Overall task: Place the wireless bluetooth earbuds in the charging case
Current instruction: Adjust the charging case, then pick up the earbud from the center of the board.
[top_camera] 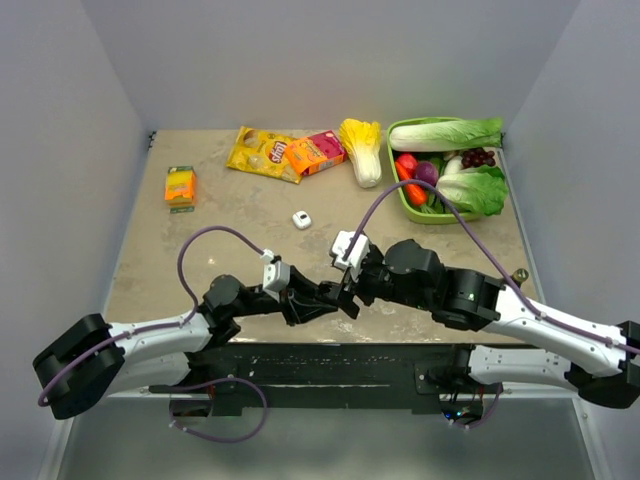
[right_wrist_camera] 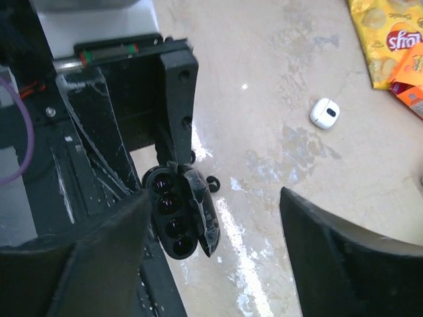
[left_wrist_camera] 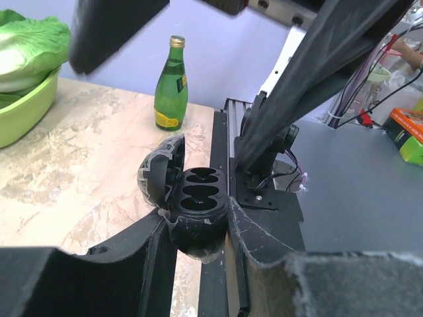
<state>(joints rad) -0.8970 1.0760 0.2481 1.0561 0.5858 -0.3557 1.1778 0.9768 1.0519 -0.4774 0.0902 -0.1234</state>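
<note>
My left gripper [left_wrist_camera: 198,228] is shut on the black oval charging case [left_wrist_camera: 197,206], whose lid [left_wrist_camera: 160,173] hangs open toward the back. Its four wells [right_wrist_camera: 170,210] show glossy glints; I cannot tell whether earbuds sit in them. My right gripper [right_wrist_camera: 215,257] stands open just above the case, its fingers [right_wrist_camera: 350,251] wide apart and holding nothing. A tiny black bud-like thing [right_wrist_camera: 213,183] lies on the table just beyond the case. A small white object [right_wrist_camera: 324,113] lies farther out on the table [top_camera: 302,220]. Both grippers meet near the table's front edge, the left [top_camera: 332,298] and the right [top_camera: 358,285].
A green basket [top_camera: 412,212] of vegetables sits at the back right. A chips bag [top_camera: 262,153], an orange box [top_camera: 315,152] and a toy cabbage [top_camera: 362,148] line the back. A small orange-green box [top_camera: 180,186] lies at the left. A green bottle [left_wrist_camera: 170,82] stands near the table's edge.
</note>
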